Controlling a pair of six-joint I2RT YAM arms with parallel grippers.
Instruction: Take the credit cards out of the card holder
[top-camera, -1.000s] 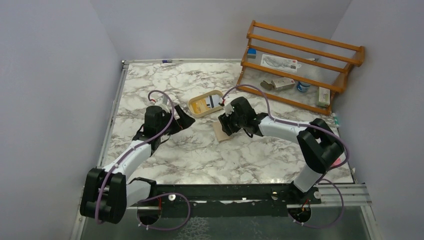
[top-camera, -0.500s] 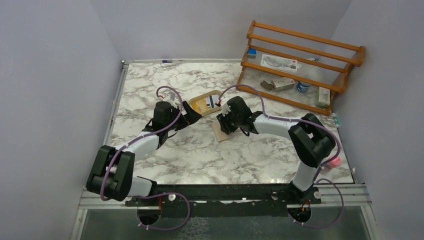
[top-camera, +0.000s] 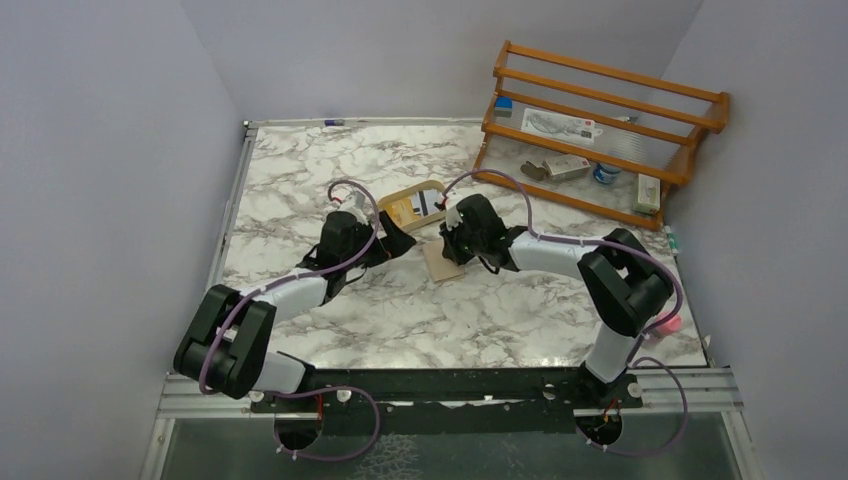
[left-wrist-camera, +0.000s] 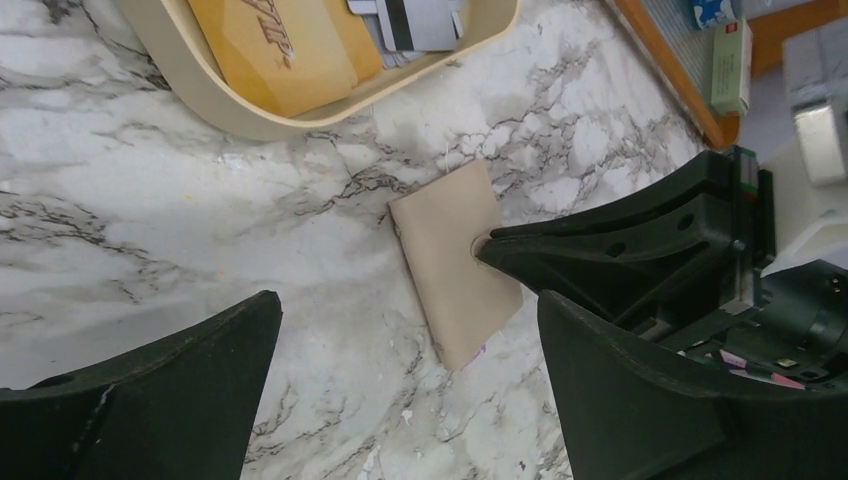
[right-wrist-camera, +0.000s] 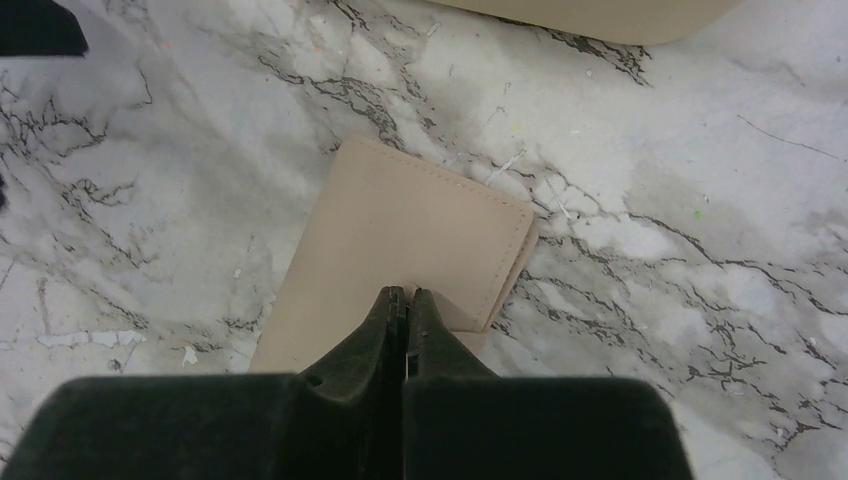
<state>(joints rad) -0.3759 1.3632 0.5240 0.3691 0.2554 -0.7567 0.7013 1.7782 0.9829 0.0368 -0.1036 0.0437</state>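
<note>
Marble-patterned white and grey, the table (top-camera: 300, 170) sits boxed in by plain pale walls (top-camera: 120, 150). Far beyond the right gripper (right-wrist-camera: 405, 295), a wooden rack (top-camera: 610, 130) of small packets stands against the back corner. Just ahead of both grippers lies an oval beige tray (left-wrist-camera: 300, 115) holding a yellow-orange packet (left-wrist-camera: 280, 45) and a pale striped card (left-wrist-camera: 425, 20).

The card holder (left-wrist-camera: 445, 250) lies folded flat on the table, directly beneath the right gripper and a little short of the tray. Nothing stands between it and the left gripper (left-wrist-camera: 408, 300).

The right gripper's fingers are closed on a thin pinch of the card holder's upper face. The left gripper is spread wide and holds nothing. It hangs above the table with the card holder just ahead, between the lines of its two fingers, touching neither.
</note>
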